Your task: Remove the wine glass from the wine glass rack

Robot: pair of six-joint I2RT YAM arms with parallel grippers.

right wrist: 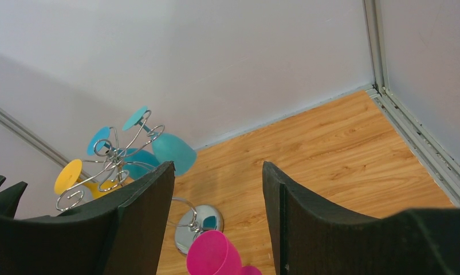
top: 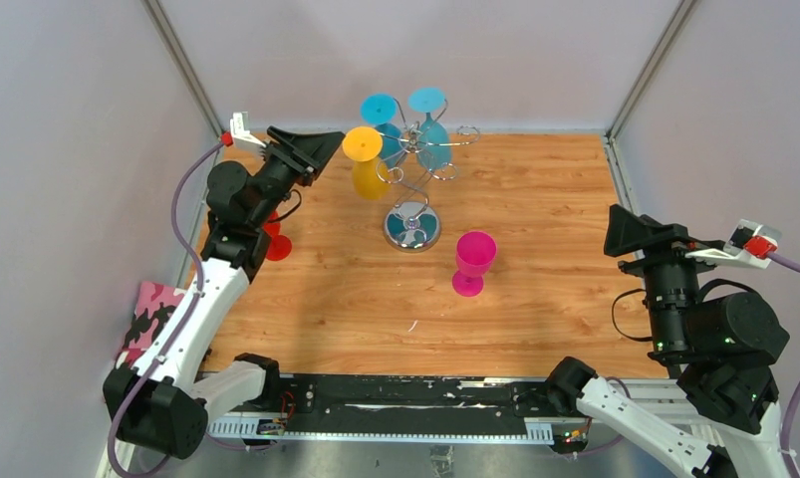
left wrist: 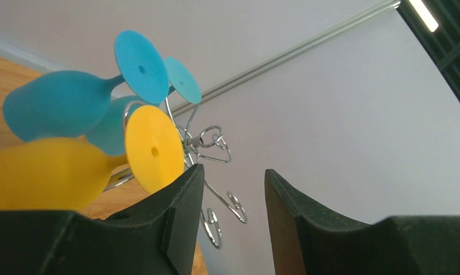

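Up at the far side of the table [top: 535,199] stands the wine glass rack [top: 412,189], its round mirrored base on the wood and three glasses hanging bowl-down from its curled arms. The yellow wine glass [top: 368,179] hangs on the rack's left side, with two blue glasses [top: 433,144] behind and to the right of it. The left gripper [top: 328,141] is raised just beside the yellow glass, pointing at its round foot. In the left wrist view the left fingers [left wrist: 181,200] stand apart with nothing between them, and the yellow foot [left wrist: 150,149] sits just above and to the left of the nearer fingertip; whether they touch cannot be told. The right gripper [right wrist: 219,169] is well apart from the rack, at the table's right edge, also spread wide and empty. A pink glass [top: 473,261] stands upright near the rack's base, and a red glass [top: 276,244] is partly hidden behind the left arm.
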